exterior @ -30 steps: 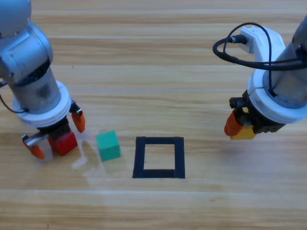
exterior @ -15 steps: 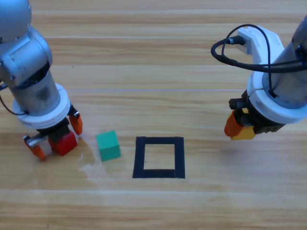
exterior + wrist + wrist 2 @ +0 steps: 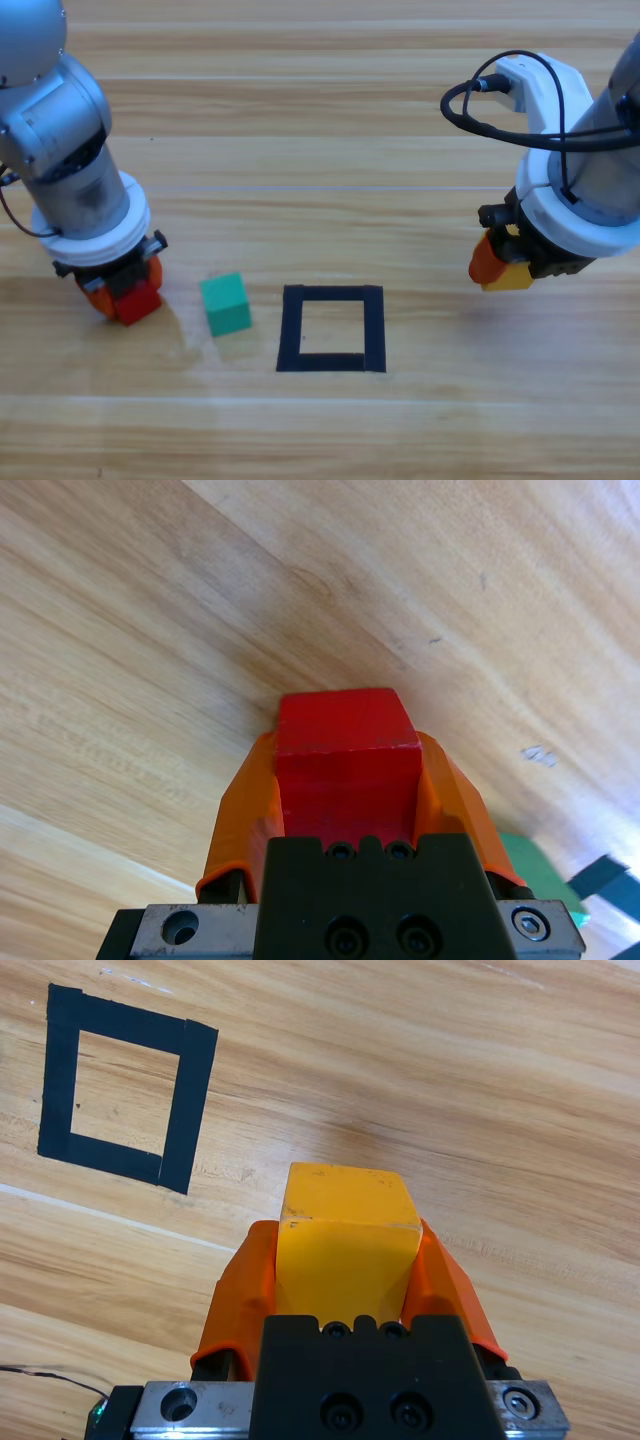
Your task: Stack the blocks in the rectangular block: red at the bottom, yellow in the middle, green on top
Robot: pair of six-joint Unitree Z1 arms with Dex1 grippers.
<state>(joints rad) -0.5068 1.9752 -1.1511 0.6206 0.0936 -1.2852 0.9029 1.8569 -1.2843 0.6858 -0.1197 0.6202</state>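
My left gripper clamps red by its flat sides, my right gripper yellow; both seem light, rigid, slightly slick.

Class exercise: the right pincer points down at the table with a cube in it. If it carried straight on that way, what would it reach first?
Probably bare wooden table. The right pincer, shut on the yellow cube, points at wood beside the black tape rectangle, not into it.
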